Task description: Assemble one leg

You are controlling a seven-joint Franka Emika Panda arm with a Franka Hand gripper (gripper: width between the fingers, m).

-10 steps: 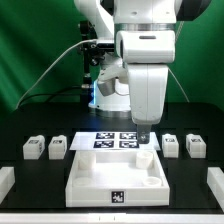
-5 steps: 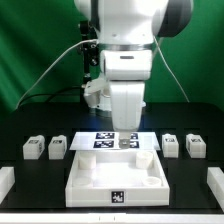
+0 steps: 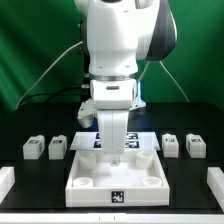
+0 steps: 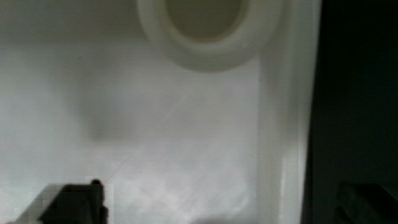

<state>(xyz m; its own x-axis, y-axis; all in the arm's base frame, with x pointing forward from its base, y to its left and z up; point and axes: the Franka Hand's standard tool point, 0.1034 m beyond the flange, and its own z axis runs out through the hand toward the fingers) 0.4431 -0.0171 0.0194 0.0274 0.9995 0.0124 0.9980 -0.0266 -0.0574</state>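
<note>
**Gripper low over the white body, all legs still loose**

The gripper [image 3: 116, 152] points straight down above the far half of the white body [image 3: 90, 183], the tray-like piece sitting mid-worktop near the front edge. Its jaws stand wide open: the exterior view shows only a narrow tip, but the wrist view shows two dark fingers, wide apart, at the picture's border. It holds nothing that can be seen. The wrist view is filled by the body's pale floor and a round ring [image 4: 210, 30] in it.

Compared with a second ago, the arm has swung toward the exterior view's left and dropped, from above the marker board [image 3: 88, 141] to above the body. The legs have not moved.

The arm stands upright, its bulky white wrist directly over the gripper, hiding the board's middle.

Four legs lie in a row across the worktop's middle, well apart from the gripper. The first leg [image 3: 34, 148] and second leg [image 3: 58, 147] are toward the exterior view's left edge. The third leg [image 3: 171, 146] and fourth leg [image 3: 195, 146] are toward its right edge.
</note>
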